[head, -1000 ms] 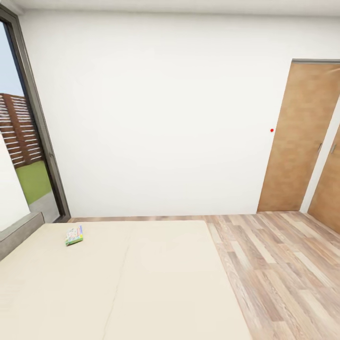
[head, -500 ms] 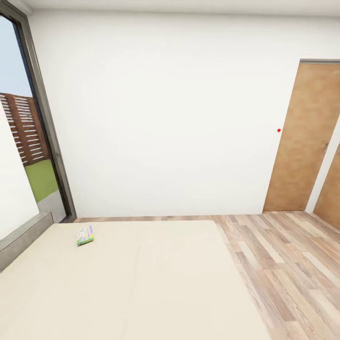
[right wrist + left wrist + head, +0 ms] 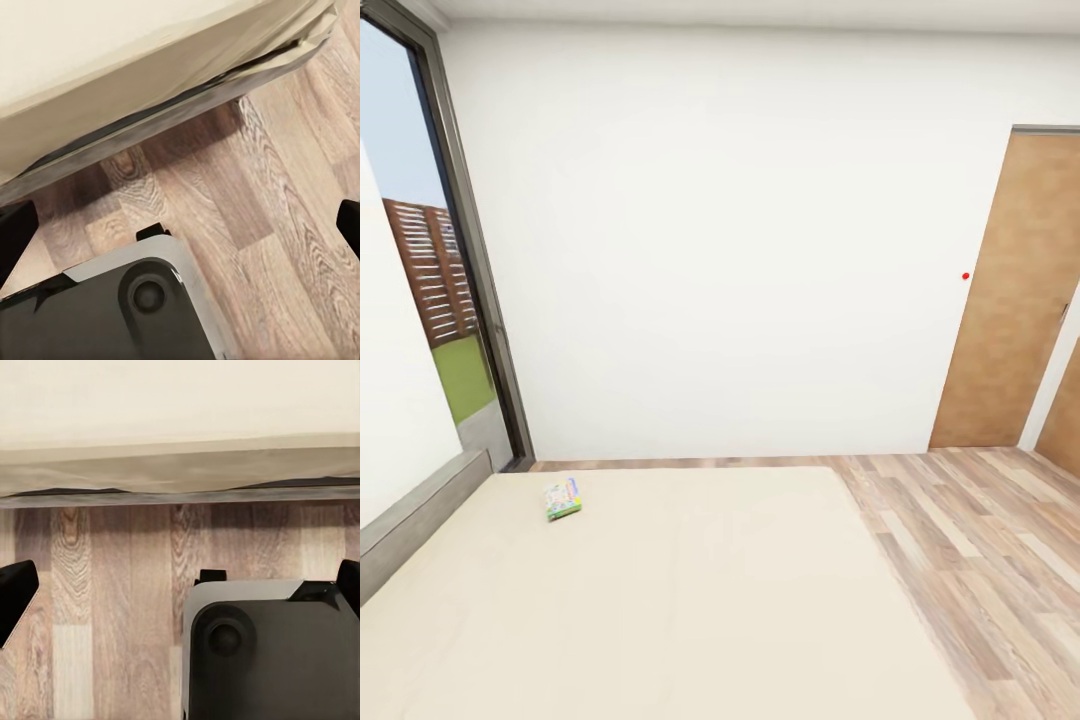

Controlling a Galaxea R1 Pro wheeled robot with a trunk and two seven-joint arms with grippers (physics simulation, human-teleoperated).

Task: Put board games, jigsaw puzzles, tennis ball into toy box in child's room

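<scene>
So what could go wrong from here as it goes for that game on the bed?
The board game lies far across the bed, near the headboard side, so reaching it may mean leaning over the mattress. Both wrist views show the bed frame close to the robot's base, so driving closer risks bumping it.

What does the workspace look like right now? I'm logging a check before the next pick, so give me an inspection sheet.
Surface: beige bed, mattress flat, grey headboard at its left edge.
Job's things: one board game lying flat on the bed near the headboard.
Clutter: nothing seen.
Grippers: left gripper and right gripper both open, holding nothing, over the wood floor beside the bed's edge.
Cables: nothing seen.
Surroundings: white wall, dark-framed window at left, brown door at right.
</scene>
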